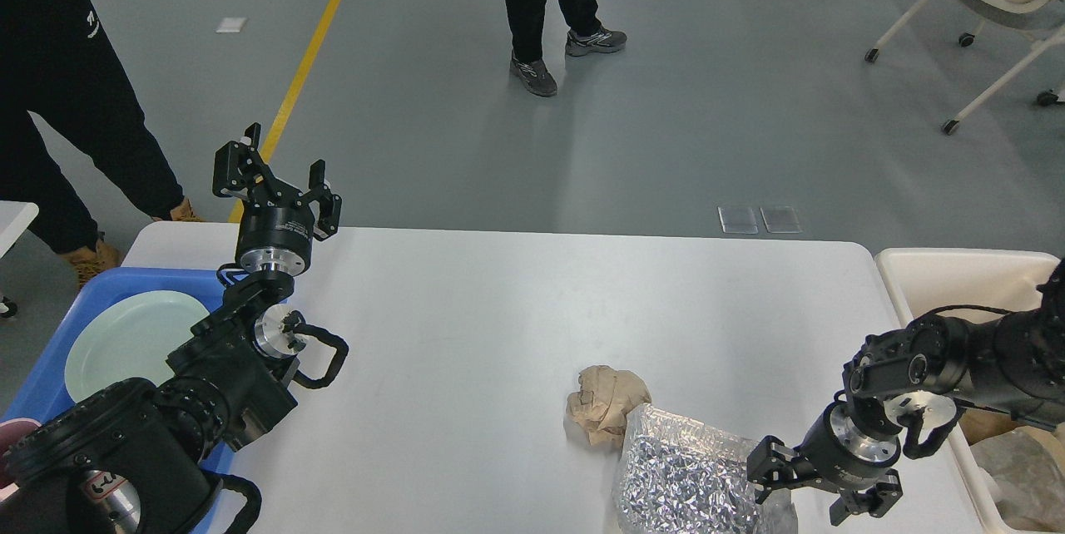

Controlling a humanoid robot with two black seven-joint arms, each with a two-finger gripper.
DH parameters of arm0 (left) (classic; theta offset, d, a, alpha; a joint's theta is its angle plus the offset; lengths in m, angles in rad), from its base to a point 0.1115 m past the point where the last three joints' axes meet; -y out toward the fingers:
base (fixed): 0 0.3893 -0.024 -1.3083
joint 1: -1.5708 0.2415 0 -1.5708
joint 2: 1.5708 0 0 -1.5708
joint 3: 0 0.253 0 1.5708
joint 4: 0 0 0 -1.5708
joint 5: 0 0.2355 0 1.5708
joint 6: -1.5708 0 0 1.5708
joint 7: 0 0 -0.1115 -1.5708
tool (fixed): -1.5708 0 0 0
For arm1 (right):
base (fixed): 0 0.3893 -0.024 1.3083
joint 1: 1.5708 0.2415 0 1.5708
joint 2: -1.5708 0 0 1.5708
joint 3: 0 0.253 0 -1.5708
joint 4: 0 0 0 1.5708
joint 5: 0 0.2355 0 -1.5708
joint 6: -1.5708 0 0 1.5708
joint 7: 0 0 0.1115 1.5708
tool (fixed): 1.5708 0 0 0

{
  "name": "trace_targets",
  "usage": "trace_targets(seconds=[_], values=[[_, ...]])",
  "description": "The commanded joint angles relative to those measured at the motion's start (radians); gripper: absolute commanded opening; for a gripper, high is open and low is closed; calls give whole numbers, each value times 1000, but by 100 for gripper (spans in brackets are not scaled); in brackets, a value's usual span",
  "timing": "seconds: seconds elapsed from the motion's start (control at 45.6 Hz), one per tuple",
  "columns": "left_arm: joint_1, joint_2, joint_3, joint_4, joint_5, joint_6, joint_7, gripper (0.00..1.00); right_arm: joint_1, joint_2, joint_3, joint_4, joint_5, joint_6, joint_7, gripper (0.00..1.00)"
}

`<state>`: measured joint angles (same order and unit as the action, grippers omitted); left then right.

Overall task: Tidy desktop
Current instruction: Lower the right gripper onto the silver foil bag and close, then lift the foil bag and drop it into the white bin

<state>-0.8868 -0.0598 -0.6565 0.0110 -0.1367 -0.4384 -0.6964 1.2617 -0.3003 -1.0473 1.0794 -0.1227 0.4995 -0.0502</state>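
The white desktop (466, 334) fills the middle of the head view. On it lie a crumpled brown paper ball (605, 402) and, touching it, a crinkled silver foil bag (691, 476) at the front edge. My right gripper (811, 491) is open and low over the bag's right end, one finger at the bag's edge. My left gripper (279, 180) is open and empty, held level over the desktop's back left corner.
A blue tray (79, 301) with a pale green plate (129, 343) sits at the left. A cream bin (957, 276) with paper scraps stands at the right edge. People stand on the floor beyond the table, and chairs are at the far right.
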Motion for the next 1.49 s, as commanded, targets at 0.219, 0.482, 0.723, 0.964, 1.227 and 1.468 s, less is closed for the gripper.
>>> trace_targets(seconds=[0.219, 0.482, 0.723, 0.964, 1.227, 1.468], values=[[0, 0, 0, 1, 0, 1, 0, 96, -15, -3, 20, 1, -18, -6, 7, 20], [0, 0, 0, 0, 0, 0, 0, 96, -13, -5, 21, -18, -61, -24, 6, 0], [0, 0, 0, 1, 0, 0, 0, 96, 1, -33, 21, -84, -61, -58, 10, 0], [0, 0, 0, 0, 0, 0, 0, 96, 77, -117, 62, -98, -61, -62, 18, 0], [0, 0, 0, 1, 0, 0, 0, 96, 257, -243, 75, -73, -60, -26, 47, 0], [0, 0, 0, 0, 0, 0, 0, 96, 547, -347, 75, -78, -63, 117, 64, 0]])
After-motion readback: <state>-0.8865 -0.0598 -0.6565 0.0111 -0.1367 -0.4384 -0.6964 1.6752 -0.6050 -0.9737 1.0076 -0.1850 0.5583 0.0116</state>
